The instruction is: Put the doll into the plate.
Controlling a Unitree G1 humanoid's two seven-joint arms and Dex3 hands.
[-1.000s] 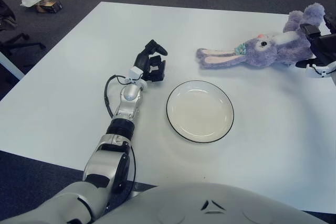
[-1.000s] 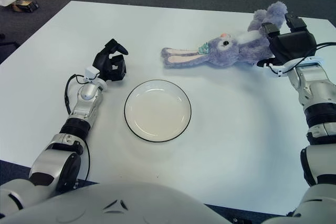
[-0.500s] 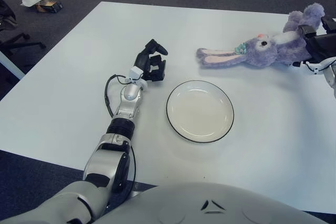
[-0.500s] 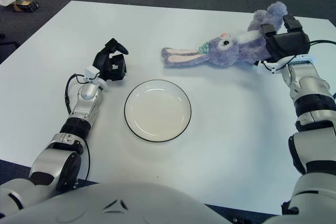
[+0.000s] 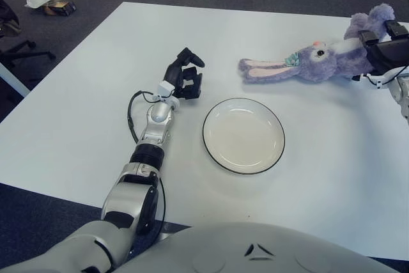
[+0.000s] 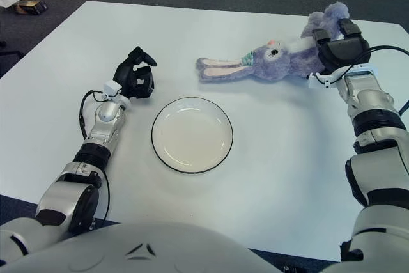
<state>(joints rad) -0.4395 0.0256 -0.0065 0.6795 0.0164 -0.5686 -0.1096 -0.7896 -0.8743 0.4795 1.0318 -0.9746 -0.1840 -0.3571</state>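
Note:
A purple long-eared bunny doll (image 6: 281,62) lies on its side at the back right of the white table (image 6: 281,158), ears stretched toward the left. My right hand (image 6: 337,41) sits on the doll's body near its legs, with fingers (image 6: 323,34) curled over the plush. A round white plate (image 6: 192,135) with a dark rim stands empty in the middle, nearer than the doll's ears. My left hand (image 6: 134,78) shows just left of the plate, fingers curled and holding nothing.
The table's far edge runs close behind the doll, and its right edge is near my right arm. On the dark floor beyond the left corner lie a small box with paper (image 5: 51,4) and a chair base (image 5: 13,46).
My right hand has slid a little left and farther onto the doll's body, its fingers closing over it. The doll, the plate and the left hand have not moved.

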